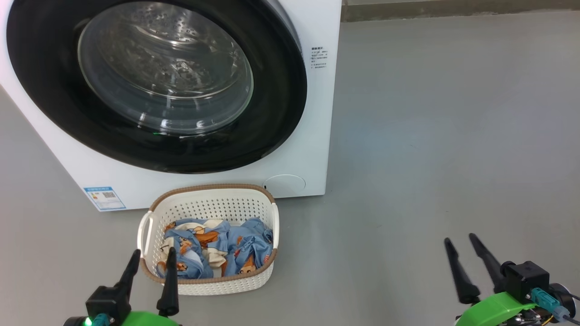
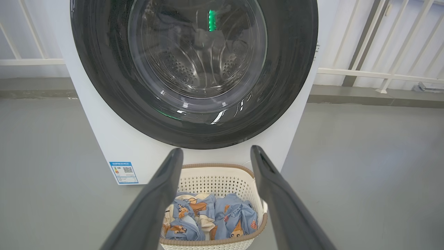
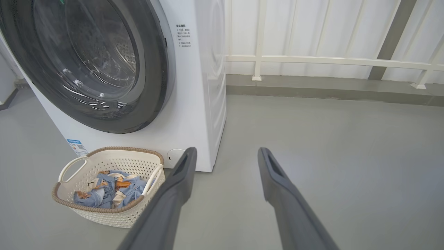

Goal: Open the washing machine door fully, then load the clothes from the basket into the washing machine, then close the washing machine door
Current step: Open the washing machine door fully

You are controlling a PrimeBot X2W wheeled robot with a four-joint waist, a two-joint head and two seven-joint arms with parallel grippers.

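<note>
The washing machine point(image 1: 317, 113) stands ahead of both my tools, a white box on the grey floor point(image 1: 430, 136), set more to the side of my left tool than my right. Its door point(image 1: 281, 90) is shut, the black rim flat against the front and the glass bulging toward me, so I judge the opening step is not yet begun.

The basket point(image 1: 213, 186) sits on the floor just in front of the machine, below the door and directly ahead of my left tool point(image 1: 153, 252). The clothes point(image 1: 235, 249) lie bunched inside it, blue and cream, none of them over the rim.

My left tool is spread wide and holds nothing. In its wrist view the fingers frame the basket, with the door straight above. My right tool point(image 1: 460, 238) is also spread and empty, well off to the right and pointing past the machine's right side at bare floor.

The door comes first, and it lies forward and up from both tools. My left is lined up with its middle, while my right is nearer its right-hand edge. I cannot make out a handle or hinge, so I cannot tell which edge to pull.
</note>
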